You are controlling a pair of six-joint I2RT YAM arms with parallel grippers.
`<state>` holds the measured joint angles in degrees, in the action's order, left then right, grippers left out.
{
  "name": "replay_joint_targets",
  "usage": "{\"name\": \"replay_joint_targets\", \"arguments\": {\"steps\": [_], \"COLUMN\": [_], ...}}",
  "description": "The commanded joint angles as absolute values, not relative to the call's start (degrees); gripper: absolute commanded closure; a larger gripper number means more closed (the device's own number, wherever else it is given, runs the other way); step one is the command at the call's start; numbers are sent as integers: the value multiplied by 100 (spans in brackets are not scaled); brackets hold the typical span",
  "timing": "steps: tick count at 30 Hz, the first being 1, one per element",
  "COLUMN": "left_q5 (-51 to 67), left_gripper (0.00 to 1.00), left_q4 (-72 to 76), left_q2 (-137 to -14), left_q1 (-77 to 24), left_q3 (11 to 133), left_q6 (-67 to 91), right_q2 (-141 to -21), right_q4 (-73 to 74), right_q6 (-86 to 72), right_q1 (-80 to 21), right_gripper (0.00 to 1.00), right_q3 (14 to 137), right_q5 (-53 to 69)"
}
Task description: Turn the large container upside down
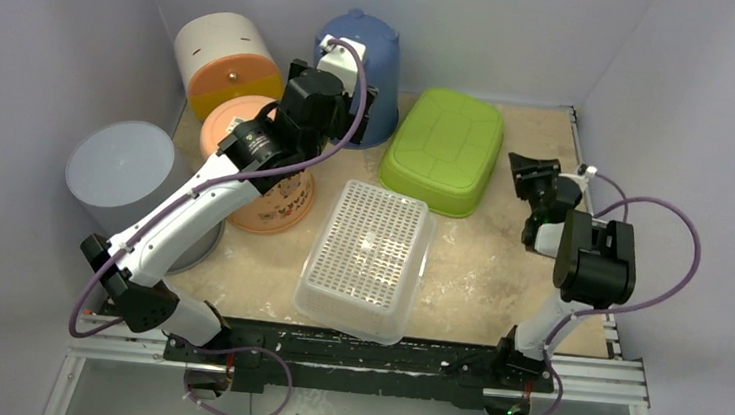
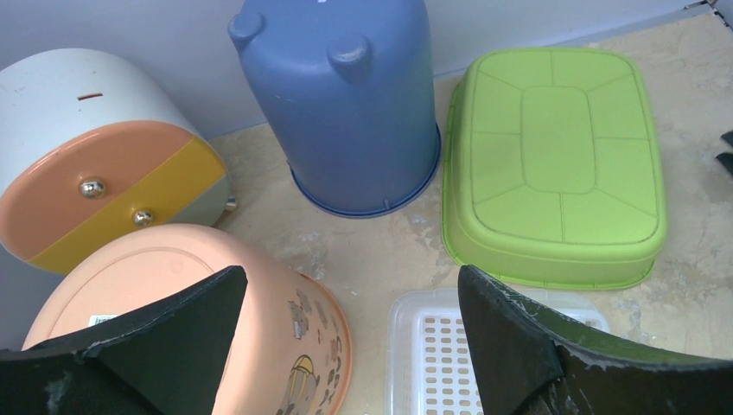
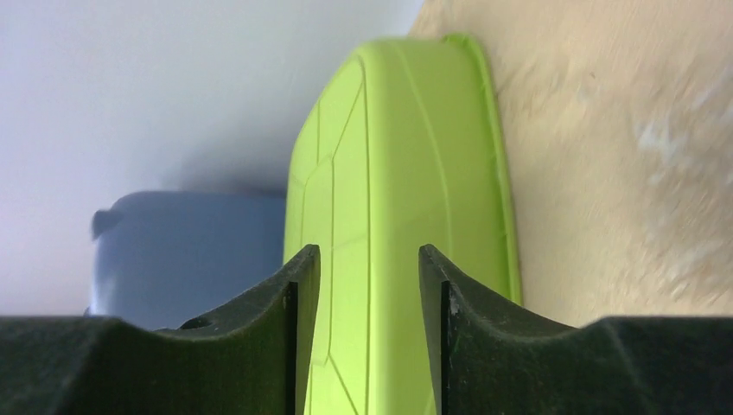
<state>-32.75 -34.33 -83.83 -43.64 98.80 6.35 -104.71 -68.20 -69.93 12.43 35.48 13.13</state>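
Several containers stand on the table, and I cannot tell which is the large one. A grey cylinder (image 1: 130,182) stands at the left edge with a flat face up. A blue bucket (image 1: 366,67) (image 2: 346,104), a green tub (image 1: 444,149) (image 2: 553,164) (image 3: 389,216), a peach basin (image 1: 266,179) (image 2: 156,320) and a clear perforated basket (image 1: 369,258) (image 2: 432,346) all lie bottom up. My left gripper (image 1: 353,101) (image 2: 350,285) is open and empty, above the gap between basin and basket. My right gripper (image 1: 532,172) (image 3: 369,255) is slightly open and empty, right of the green tub.
A white canister with an orange and yellow face (image 1: 226,55) (image 2: 95,164) lies on its side at the back left. Walls close the table at the back and sides. Bare tabletop (image 1: 499,269) shows at the front right.
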Motion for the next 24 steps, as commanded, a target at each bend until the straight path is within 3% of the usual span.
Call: {"name": "replay_joint_targets", "arguments": {"steps": [1, 8, 14, 16, 18, 24], "left_q5": [-3195, -3133, -3199, -3153, -3124, -3183], "left_gripper": [11, 11, 11, 11, 11, 11], "left_q4": [-3185, -3102, -2846, -2804, -2748, -2344], "left_q2": [-8352, -8356, -8359, -8390, -8386, -8187], "left_q1": [-4394, -4389, -4393, -4391, -4394, -4393], "left_q3": [9830, 9743, 9502, 9469, 9421, 8931], "left_q6": [590, 608, 665, 686, 715, 756], "right_q2": [-9760, -9243, -9070, -8989, -8906, -8282], "right_q4": [-4049, -2483, -1277, -977, -833, -963], "right_q6": [-5455, -4045, -2948, -2578, -2253, -1615], "right_q1": [1266, 1121, 378, 55, -182, -479], "right_gripper": [51, 49, 40, 31, 2, 0], "right_q3": [4181, 4979, 6067, 6392, 6610, 6582], "right_q5": [251, -579, -1400, -1700, -1792, -1005]}}
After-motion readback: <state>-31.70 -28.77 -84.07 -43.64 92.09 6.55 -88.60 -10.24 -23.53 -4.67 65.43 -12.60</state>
